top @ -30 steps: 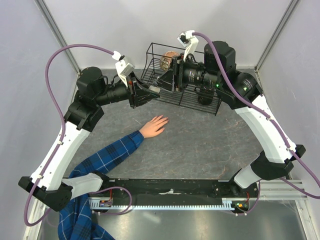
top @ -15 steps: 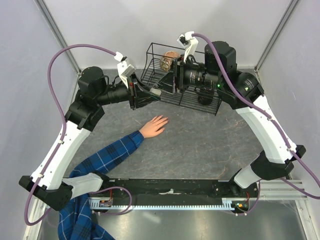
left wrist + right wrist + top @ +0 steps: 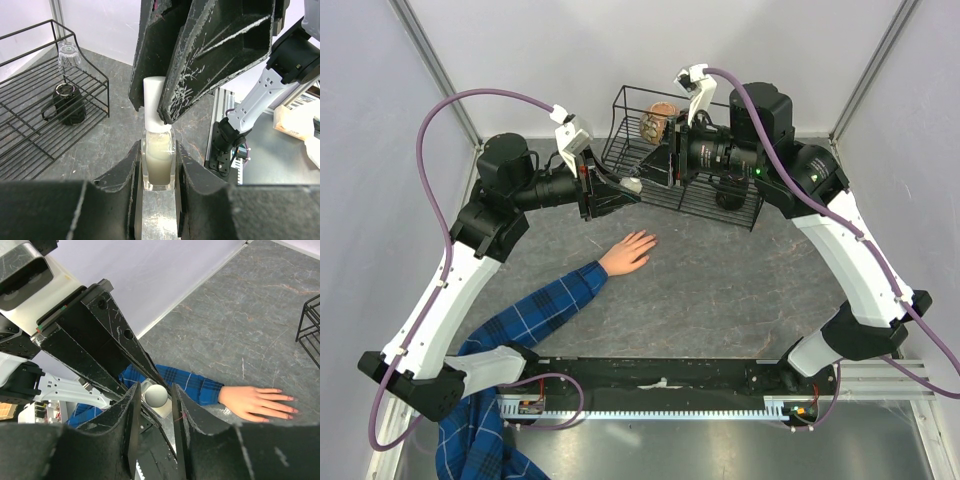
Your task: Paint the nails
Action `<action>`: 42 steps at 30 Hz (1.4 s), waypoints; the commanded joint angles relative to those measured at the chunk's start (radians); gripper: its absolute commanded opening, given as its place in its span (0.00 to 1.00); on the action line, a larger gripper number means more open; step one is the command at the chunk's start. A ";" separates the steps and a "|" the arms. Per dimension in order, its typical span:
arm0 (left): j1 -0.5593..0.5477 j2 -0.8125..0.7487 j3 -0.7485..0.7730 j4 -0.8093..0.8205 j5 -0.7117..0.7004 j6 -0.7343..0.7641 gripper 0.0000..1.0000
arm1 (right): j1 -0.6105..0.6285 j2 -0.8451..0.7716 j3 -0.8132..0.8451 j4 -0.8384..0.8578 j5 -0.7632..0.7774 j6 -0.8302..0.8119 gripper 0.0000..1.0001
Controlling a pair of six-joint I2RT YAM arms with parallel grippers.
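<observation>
A small clear bottle (image 3: pixel 158 160) of pale liquid with a white cap (image 3: pixel 152 100) is clamped in my left gripper (image 3: pixel 158 150), held in the air in front of the rack (image 3: pixel 632 184). My right gripper (image 3: pixel 155 390) faces it, and its jaws straddle the cap (image 3: pixel 156 395) with thin gaps on both sides. The skin-coloured hand (image 3: pixel 630 250) lies flat on the table below, and its plaid sleeve (image 3: pixel 535 310) runs to the near left. The nails (image 3: pixel 290 407) tip the fingers, which point right in the right wrist view.
A black wire rack (image 3: pixel 690 200) stands at the back. It holds a black mug (image 3: pixel 64 104), an upturned glass (image 3: pixel 69 54) and a brownish object (image 3: pixel 653 125). Grey walls close in the left, back and right.
The two grippers have drawn slightly closer together, bringing the right fingers around the bottle's cap. The hand has not moved.
</observation>
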 commanded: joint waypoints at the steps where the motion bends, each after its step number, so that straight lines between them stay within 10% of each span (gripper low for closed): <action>1: -0.002 0.000 0.040 0.015 0.029 0.042 0.02 | -0.002 -0.014 0.022 0.000 -0.016 -0.017 0.38; 7: -0.004 -0.003 0.041 0.016 0.036 0.042 0.02 | -0.002 -0.009 0.021 -0.002 -0.019 -0.020 0.27; 12: -0.004 -0.003 0.032 0.018 0.064 0.034 0.02 | -0.002 -0.011 0.036 0.000 -0.004 -0.034 0.00; 42: -0.004 -0.026 -0.023 0.066 0.231 -0.006 0.02 | -0.009 -0.173 -0.191 0.181 -0.117 -0.179 0.00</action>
